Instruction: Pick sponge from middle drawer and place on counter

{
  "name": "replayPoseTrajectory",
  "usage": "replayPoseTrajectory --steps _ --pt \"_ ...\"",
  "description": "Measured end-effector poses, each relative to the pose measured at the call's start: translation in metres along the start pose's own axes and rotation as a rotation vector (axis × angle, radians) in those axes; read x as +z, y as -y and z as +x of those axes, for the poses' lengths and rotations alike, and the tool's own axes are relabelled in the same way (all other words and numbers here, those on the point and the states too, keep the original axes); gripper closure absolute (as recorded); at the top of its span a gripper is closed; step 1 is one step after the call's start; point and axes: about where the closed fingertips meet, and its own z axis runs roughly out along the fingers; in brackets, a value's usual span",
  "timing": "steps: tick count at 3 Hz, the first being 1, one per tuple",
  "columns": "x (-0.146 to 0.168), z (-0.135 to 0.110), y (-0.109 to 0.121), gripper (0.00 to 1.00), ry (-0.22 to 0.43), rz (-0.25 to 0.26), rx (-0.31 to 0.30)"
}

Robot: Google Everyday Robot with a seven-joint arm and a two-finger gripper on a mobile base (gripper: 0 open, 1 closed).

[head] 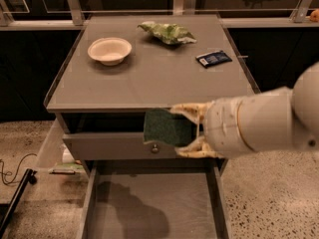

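Gripper (180, 131) hangs in front of the cabinet, level with the counter's (149, 81) front edge; claw closed onto the sponge (167, 127), one pale finger (187, 110) above it and one below; sponge upright, dark green face toward the camera, overlapping the grey drawer front (99, 146) just above its round knob (155, 148); white arm (259, 123) enters from the right; middle drawer (164, 205) pulled out below, a shadow across its grey floor; on the counter, a white bowl (109, 50) back left, a green leafy snack bag (168, 32) at the rear, a dark blue packet (214, 58) to the right, all well apart from the sponge.
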Motion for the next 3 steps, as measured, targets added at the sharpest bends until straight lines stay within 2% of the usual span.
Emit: replayPoseTrajectory --steps 1,2,3 --pt "-0.033 0.002 0.055 1.0 0.008 0.045 0.001" --pt "-0.054 0.021 0.116 1.0 0.014 0.099 0.039" --pt "-0.071 0.009 0.149 1.0 0.026 0.151 0.021"
